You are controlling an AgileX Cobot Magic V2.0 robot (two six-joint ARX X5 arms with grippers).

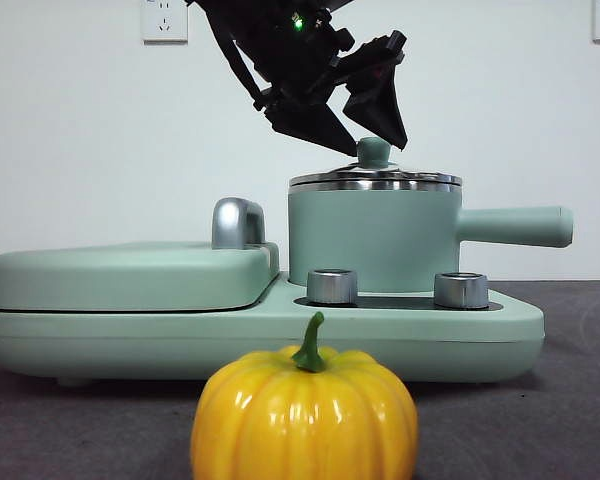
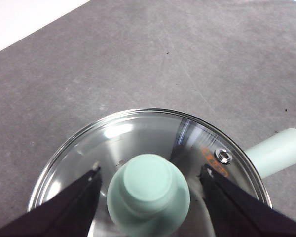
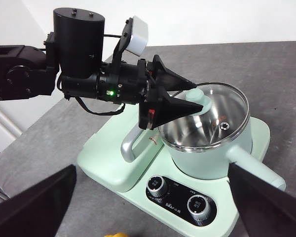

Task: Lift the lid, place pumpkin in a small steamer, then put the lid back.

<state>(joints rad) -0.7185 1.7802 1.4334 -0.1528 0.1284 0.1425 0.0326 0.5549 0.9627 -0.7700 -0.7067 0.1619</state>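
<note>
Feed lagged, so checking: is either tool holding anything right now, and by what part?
Nothing is held yet. The left tool is open, its jaws either side of the lid's knob without closing on it. The right tool is open and holds nothing.

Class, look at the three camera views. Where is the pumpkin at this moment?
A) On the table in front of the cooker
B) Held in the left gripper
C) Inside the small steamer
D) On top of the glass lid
A: the pumpkin sits on the grey table in front of the cooker, while the left gripper stands open on either side of the knob of the lid, which covers the small steamer.
</note>
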